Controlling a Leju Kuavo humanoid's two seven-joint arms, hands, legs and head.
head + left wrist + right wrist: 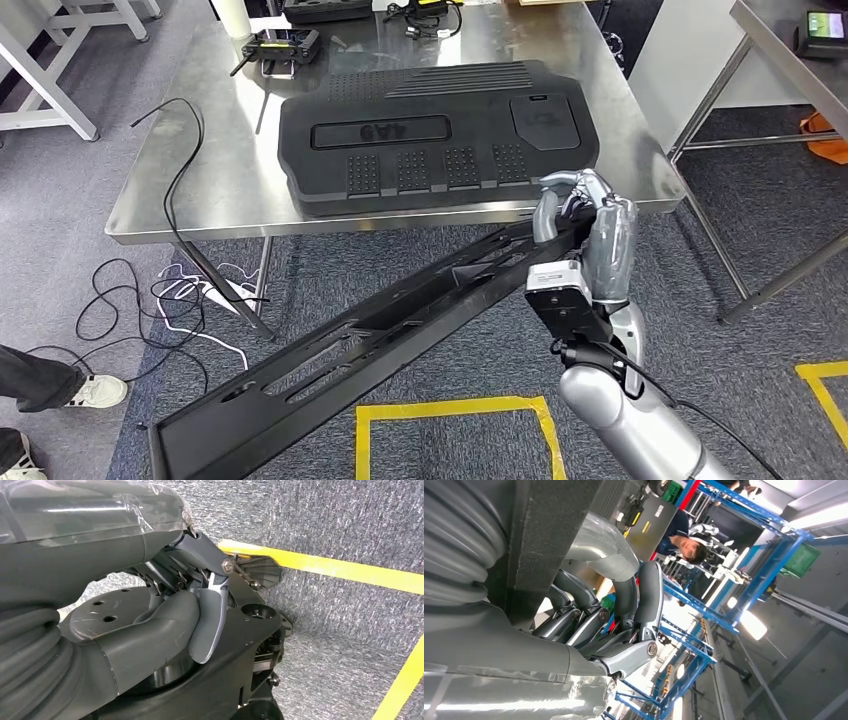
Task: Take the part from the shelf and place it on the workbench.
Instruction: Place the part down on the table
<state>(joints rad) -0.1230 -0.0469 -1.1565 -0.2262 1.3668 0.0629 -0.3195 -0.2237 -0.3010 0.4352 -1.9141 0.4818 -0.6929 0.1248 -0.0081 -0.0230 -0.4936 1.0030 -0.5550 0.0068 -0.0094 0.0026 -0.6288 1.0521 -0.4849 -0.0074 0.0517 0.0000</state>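
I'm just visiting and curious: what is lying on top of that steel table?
On the steel table lies a big flat black panel. Behind it sit a black controller and dark cables. Whatever is beneath the panel is covered. The long black part in the right robot hand is off the table.

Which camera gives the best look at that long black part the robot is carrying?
The head view: it shows the long black part end to end, slanting below the steel workbench, the right hand gripping its upper end. The right wrist view shows a dark slab of it among the fingers; the left wrist view shows none of it.
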